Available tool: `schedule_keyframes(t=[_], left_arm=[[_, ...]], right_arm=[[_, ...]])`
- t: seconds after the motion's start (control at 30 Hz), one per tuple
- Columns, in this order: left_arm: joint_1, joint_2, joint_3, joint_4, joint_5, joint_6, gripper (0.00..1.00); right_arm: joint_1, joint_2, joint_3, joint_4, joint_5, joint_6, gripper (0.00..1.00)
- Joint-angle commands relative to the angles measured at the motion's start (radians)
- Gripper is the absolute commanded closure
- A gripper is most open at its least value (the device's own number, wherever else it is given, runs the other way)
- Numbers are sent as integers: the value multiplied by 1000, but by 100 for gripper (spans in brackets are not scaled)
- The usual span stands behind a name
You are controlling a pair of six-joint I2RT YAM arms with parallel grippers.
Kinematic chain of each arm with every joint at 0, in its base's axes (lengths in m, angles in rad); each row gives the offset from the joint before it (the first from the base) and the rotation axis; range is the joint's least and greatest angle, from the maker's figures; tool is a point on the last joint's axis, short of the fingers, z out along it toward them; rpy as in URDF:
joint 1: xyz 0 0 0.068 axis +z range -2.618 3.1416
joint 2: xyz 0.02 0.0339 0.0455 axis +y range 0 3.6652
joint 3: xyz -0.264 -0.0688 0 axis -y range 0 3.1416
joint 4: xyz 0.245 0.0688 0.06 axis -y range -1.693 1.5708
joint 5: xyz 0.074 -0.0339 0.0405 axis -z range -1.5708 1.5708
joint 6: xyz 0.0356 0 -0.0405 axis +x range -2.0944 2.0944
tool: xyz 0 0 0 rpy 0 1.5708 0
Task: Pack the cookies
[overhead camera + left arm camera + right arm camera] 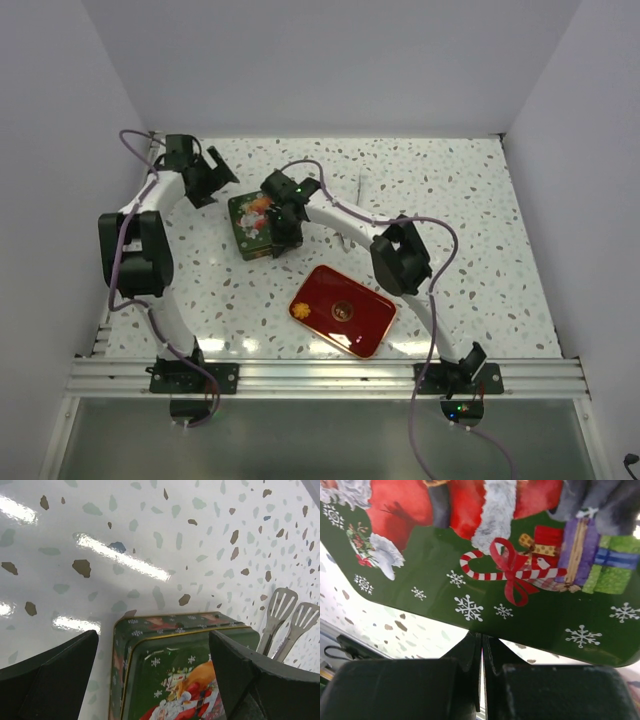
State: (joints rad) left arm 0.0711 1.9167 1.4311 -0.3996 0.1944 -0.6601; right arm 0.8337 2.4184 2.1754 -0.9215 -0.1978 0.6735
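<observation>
Two cookies on a red tray, with both grippers up at the green tin.

Top view: an orange flower-shaped cookie (300,312) lies at the left corner of the red tray (372,322), and a dark brown round cookie (343,310) sits near its middle. The tray rests on the speckled table (480,220), apart from the green tin (250,215) behind it. The right gripper (285,232) hangs over the tin's right side and hides part of the lid, while the left gripper (222,178) is near the tin's far-left corner. Left wrist view: the jaws stand wide apart, framing the tin's Santa-printed lid, and one pair of slotted metal tongs (282,612) lies beyond the tin. Right wrist view: the fingers (405,685) are pressed together with nothing between them, at the lid's edge; its candy cane and gifts fill the frame.
</observation>
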Motion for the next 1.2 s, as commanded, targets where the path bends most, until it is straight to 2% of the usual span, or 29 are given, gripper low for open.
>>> schedule_keyframes(t=[0.0, 0.27, 0.33, 0.37, 0.4, 0.5, 0.57, 0.67, 0.73, 0.77, 0.87, 1.0, 1.17], left_arm=[[4, -123, 6, -16, -30, 51, 2], [3, -271, -184, 140, 42, 51, 8], [1, -289, -199, 174, 94, 57, 22], [-2, -294, -208, 203, 109, 63, 32], [-8, -294, -212, 215, 123, 65, 48], [-25, -285, -227, 272, 158, 74, 75], [-37, -272, -224, 300, 168, 76, 83], [-57, -220, -207, 317, 174, 79, 87], [-62, -180, -178, 289, 117, 85, 90], [-63, -159, -163, 204, 71, 83, 93], [-63, -73, -149, 115, -62, 54, 95], [-63, 7, -121, 90, -70, 27, 96], [-62, -12, -81, 108, -69, 28, 95]], right_arm=[[-36, 11, 72, -2, 47, 17, 100], [-54, 16, 73, 21, 31, 29, 100], [-56, 19, 73, 19, 24, 32, 100], [-56, 24, 75, 21, 24, 32, 100], [-56, 27, 77, 21, 23, 32, 100], [-64, 44, 101, 13, 17, 35, 100], [-67, 53, 115, 7, 14, 35, 100], [-74, 65, 133, 4, 8, 44, 100], [-76, 70, 139, 1, 5, 49, 100], [-77, 71, 139, 0, 5, 47, 100], [-81, 73, 141, 0, 1, 52, 100], [-82, 74, 130, 0, -2, 57, 100], [-90, 65, 118, 4, 1, 60, 100]])
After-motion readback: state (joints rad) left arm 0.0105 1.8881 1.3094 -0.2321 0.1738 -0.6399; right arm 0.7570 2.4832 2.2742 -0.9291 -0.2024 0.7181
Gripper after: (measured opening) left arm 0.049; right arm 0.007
